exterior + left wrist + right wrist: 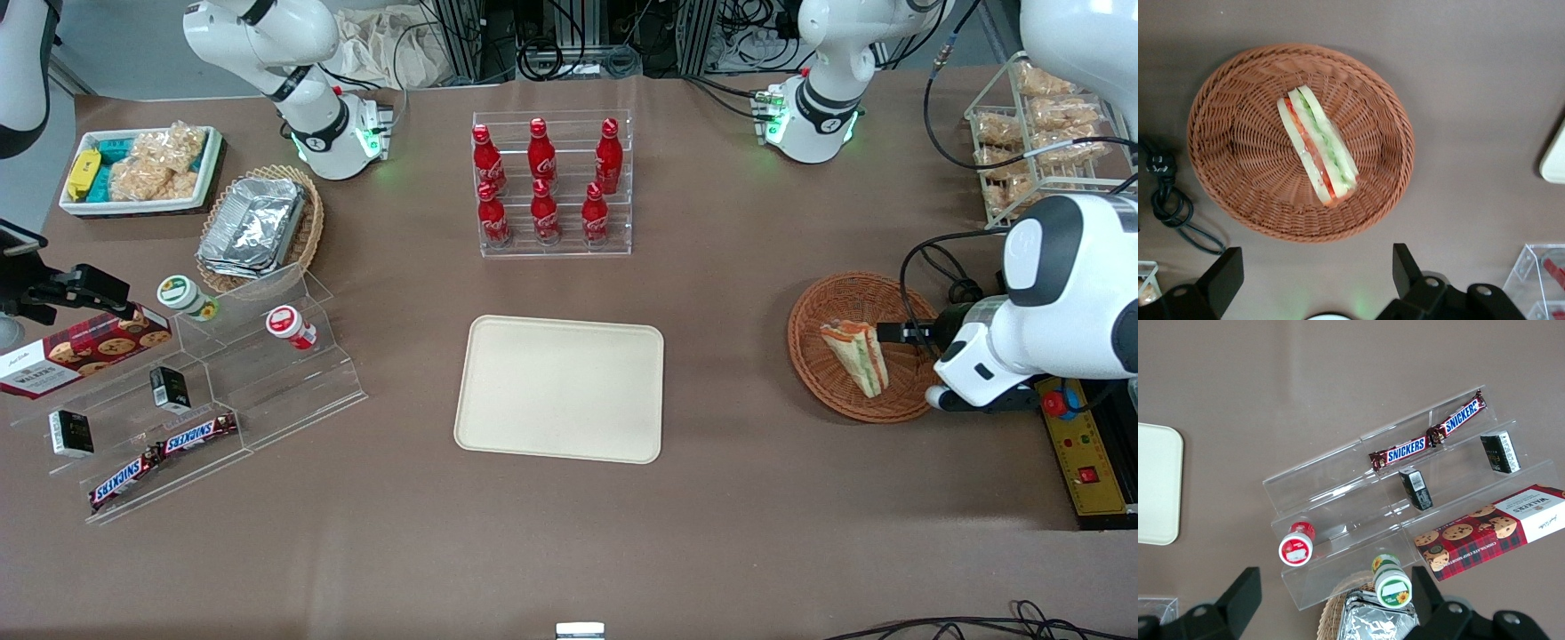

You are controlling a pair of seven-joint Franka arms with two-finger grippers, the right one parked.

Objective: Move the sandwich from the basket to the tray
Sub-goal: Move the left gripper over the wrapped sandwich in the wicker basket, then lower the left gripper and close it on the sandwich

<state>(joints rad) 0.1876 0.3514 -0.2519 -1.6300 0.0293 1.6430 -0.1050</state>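
Observation:
The sandwich (pixel 855 356), a clear-wrapped white wedge with orange and green layers, lies in the round reddish-brown wicker basket (pixel 807 356) toward the working arm's end of the table. It also shows in the left wrist view (pixel 1317 155), alone in the basket (pixel 1218 133). My left gripper (pixel 907 342) hovers above the basket's rim on the working arm's side, open and empty, with its black fingers (pixel 1405 267) spread wide and the sandwich ahead of them. The cream tray (pixel 560 388) lies empty at the table's middle; its corner shows in the left wrist view (pixel 1555 157).
A clear rack of red cola bottles (pixel 551 182) stands farther from the front camera than the tray. A wire rack of bagged snacks (pixel 1040 133) and a yellow control box (pixel 1089 462) flank the working arm. A black cable (pixel 1171 207) lies beside the basket. An acrylic stepped stand (pixel 204 382) is toward the parked arm's end.

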